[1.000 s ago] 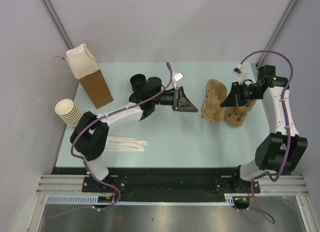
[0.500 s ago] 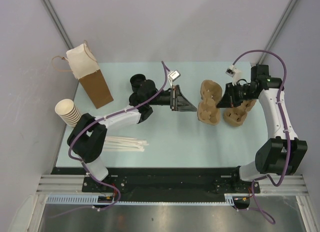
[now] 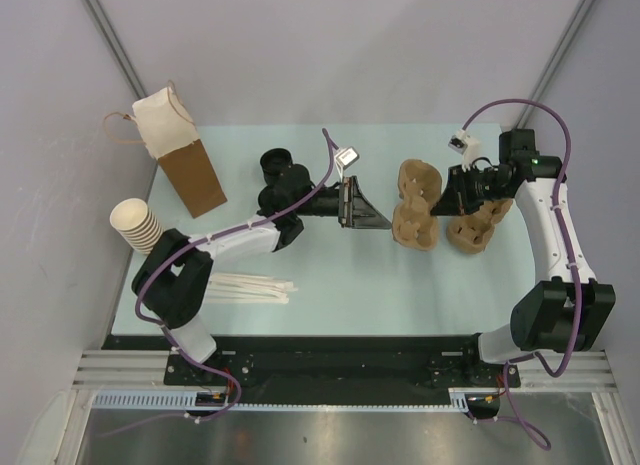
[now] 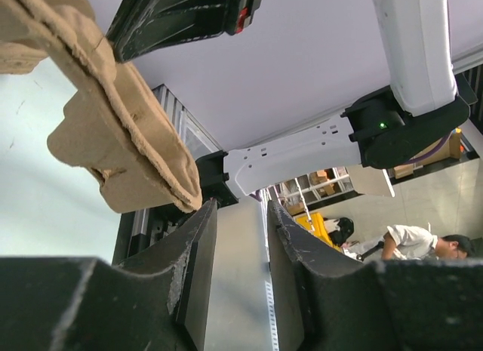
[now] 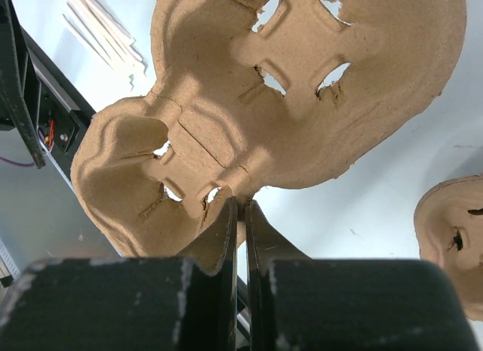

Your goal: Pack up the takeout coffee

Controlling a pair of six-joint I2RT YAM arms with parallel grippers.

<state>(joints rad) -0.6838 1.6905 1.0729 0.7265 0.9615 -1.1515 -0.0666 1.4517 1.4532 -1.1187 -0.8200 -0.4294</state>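
Reaching from its base at the near-left corner, the left arm [image 3: 235, 235] stretches almost straight across the worktop [image 3: 330, 275], wrist turned so the left claw [image 4: 235, 219] points rightward at the centre. Its fingers stand slightly spread with nothing between them. One tip sits right at the rim of a pulp cup carrier [image 3: 412, 215]; contact cannot be told.

The right arm [image 3: 555, 225] runs up along the right edge, then folds back leftward. The right claw [image 5: 240, 215] is pressed together on that carrier's rim, pinching it and holding it tilted between the two claws. A second carrier [image 3: 478, 230] lies just beside it, near the right edge.

A black round shape [image 3: 272, 163] shows beyond the left forearm; whether it is the top of the takeout coffee or loose lids cannot be told.

A paper bag [image 3: 190, 170] stands at the far-left corner, cream cups [image 3: 135, 225] at the left edge, and wooden stirrers [image 3: 250, 285] near the left base. Bare worktop runs along the near edge from the stirrers to the right arm's base, and along the far edge behind both claws.
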